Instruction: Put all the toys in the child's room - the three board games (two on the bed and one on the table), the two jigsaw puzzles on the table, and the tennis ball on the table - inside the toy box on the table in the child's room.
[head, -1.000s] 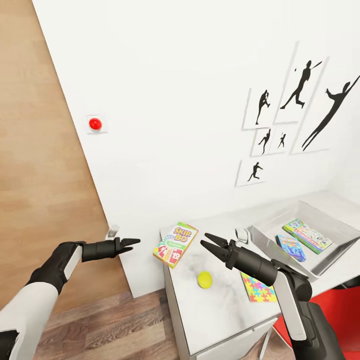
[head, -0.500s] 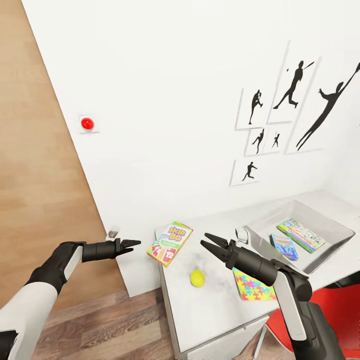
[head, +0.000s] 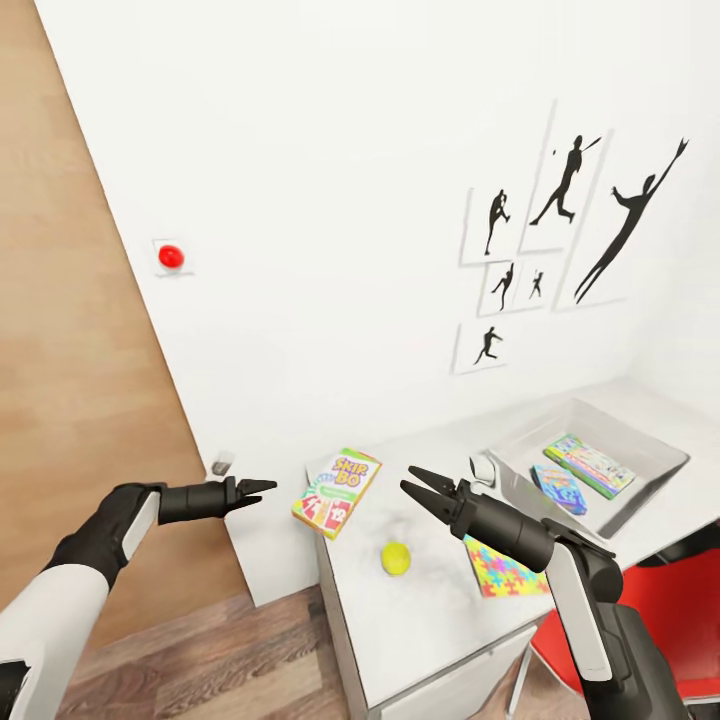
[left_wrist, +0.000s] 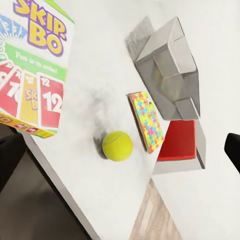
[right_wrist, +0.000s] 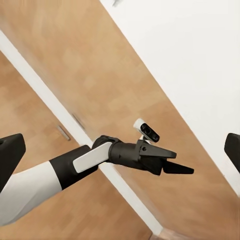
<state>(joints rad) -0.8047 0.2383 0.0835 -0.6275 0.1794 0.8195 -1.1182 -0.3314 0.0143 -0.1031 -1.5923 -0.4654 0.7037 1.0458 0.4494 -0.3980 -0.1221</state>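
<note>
Three toys remain on the desk (head: 420, 620); with right gripper (head: 418, 484) fingers spread wide, the tennis ball (head: 396, 558) is best straddled squarely.

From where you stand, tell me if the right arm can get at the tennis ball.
Probably yes. The right gripper is held open well up and short of the table, with the tennis ball lying loose on it and nothing between them.
</note>
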